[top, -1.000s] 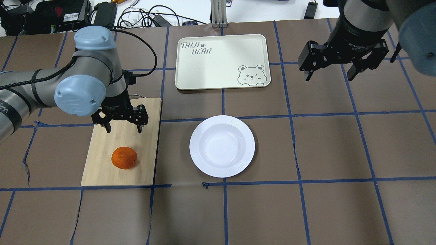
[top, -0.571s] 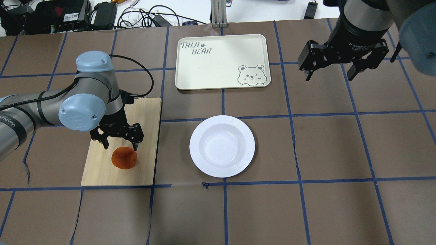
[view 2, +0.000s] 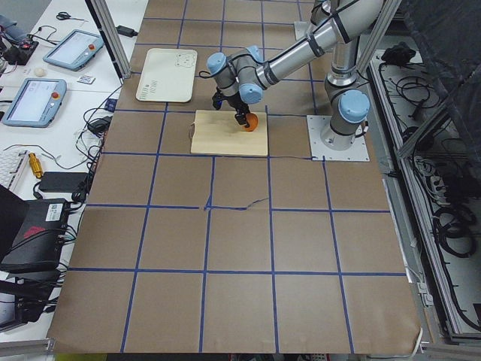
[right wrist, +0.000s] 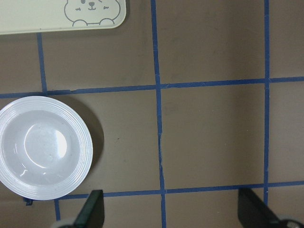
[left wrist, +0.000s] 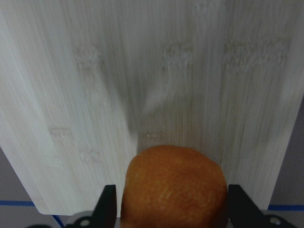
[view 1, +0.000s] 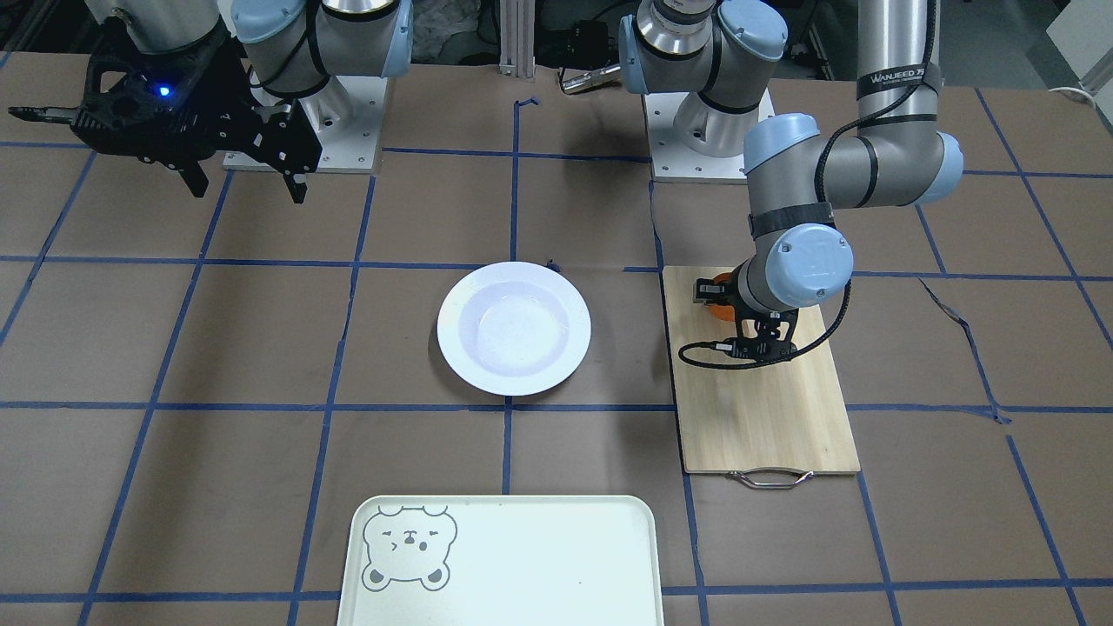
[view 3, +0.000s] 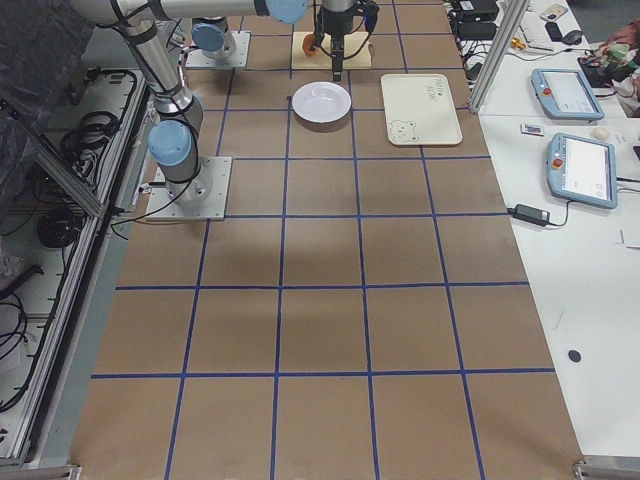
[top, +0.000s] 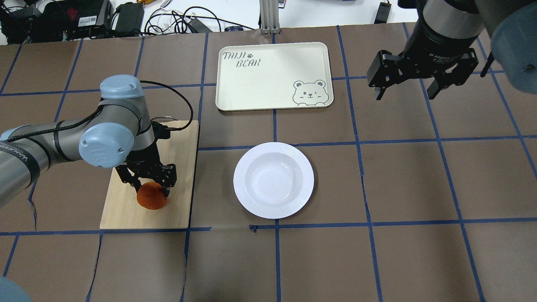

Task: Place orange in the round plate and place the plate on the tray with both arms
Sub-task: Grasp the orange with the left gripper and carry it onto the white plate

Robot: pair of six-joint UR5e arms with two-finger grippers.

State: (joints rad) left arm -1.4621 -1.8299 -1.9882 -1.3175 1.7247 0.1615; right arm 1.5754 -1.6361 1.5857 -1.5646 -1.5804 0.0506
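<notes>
The orange [top: 152, 201] lies on the bamboo cutting board [top: 184, 167]. My left gripper [top: 152, 193] is lowered over it and open, one finger on each side. The left wrist view shows the orange [left wrist: 175, 187] filling nearly the whole gap between the two fingertips. The white round plate [top: 308, 180] sits empty at the table's middle, right of the board. Beyond it the cream tray [top: 272, 75] with the bear drawing is empty too. My right gripper [top: 405, 94] hangs open high over the far right of the table, holding nothing, with the plate [right wrist: 45, 148] below and to its left.
The cutting board [view 1: 765, 417] has a metal handle [view 1: 772, 477] on its far end. Cables and electronics [top: 176, 21] lie past the table's far edge. Both arm bases [view 1: 709, 130] stand on the robot's side. Blue tape lines cross the brown table cover.
My left gripper has moved toward the robot along the board and come down over the orange, so its fingers now straddle it. The right arm, plate and tray have stayed put.
</notes>
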